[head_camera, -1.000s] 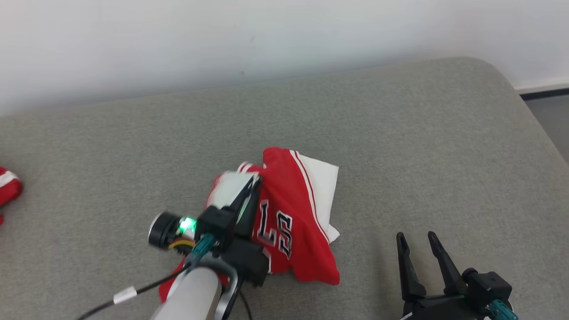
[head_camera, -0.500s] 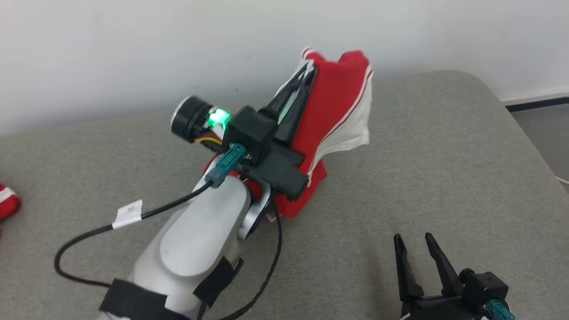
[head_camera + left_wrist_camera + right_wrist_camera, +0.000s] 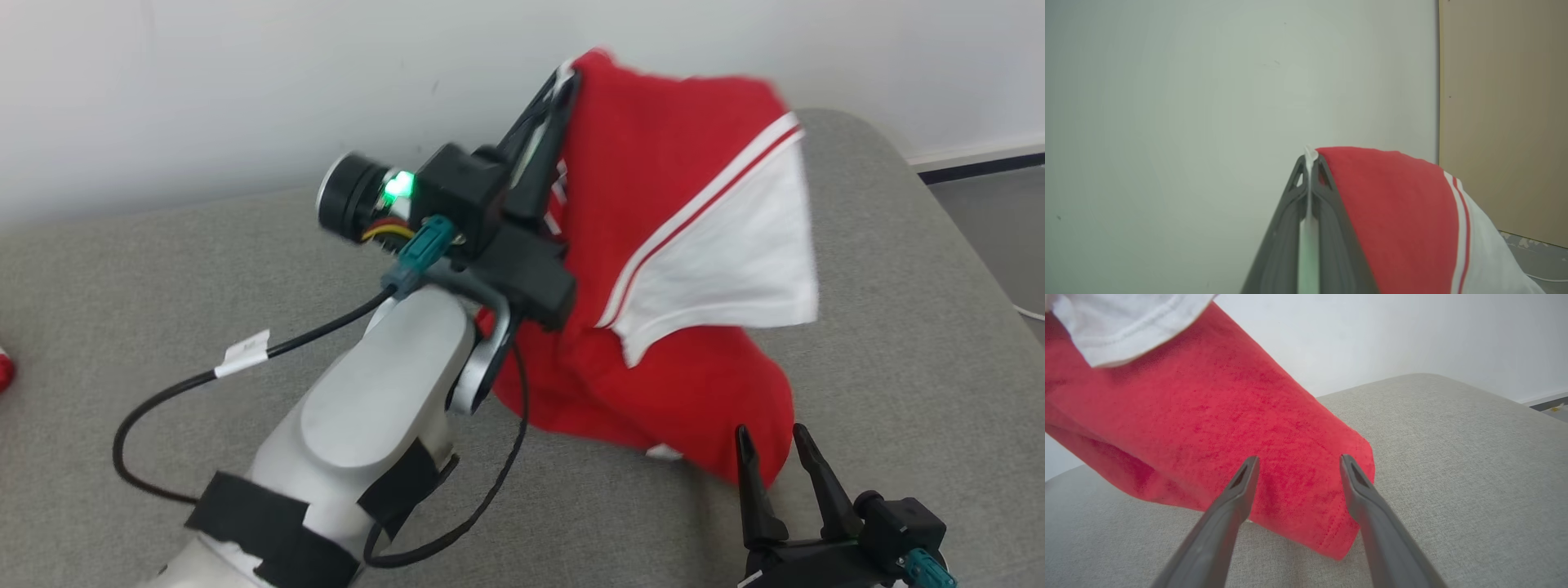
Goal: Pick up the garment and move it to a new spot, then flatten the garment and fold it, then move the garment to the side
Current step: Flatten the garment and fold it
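The garment (image 3: pixel 653 245) is a red jersey with white trim and a white panel. It hangs in the air above the grey cushion, its lower hem trailing down on the surface. My left gripper (image 3: pixel 563 77) is shut on its top edge, lifted high in front of the wall. In the left wrist view the closed left gripper (image 3: pixel 1310 157) pinches a thin white edge, with the garment (image 3: pixel 1396 212) draped to the right. My right gripper (image 3: pixel 771 437) stands open at the lower right, its tips just before the hanging hem. From the right wrist, the garment (image 3: pixel 1208 428) sags ahead of the right gripper (image 3: pixel 1298 461).
The grey cushioned surface (image 3: pixel 898 327) stretches left and right, rounded at its far right corner. A white wall (image 3: pixel 245 82) runs behind it. A bit of another red cloth (image 3: pixel 4 367) lies at the far left edge. A black cable (image 3: pixel 163 392) loops off my left forearm.
My left gripper has lifted the garment off the cushion and swung it up and to the right, so the cloth has spread and now hangs near my right gripper. The right gripper stayed open.
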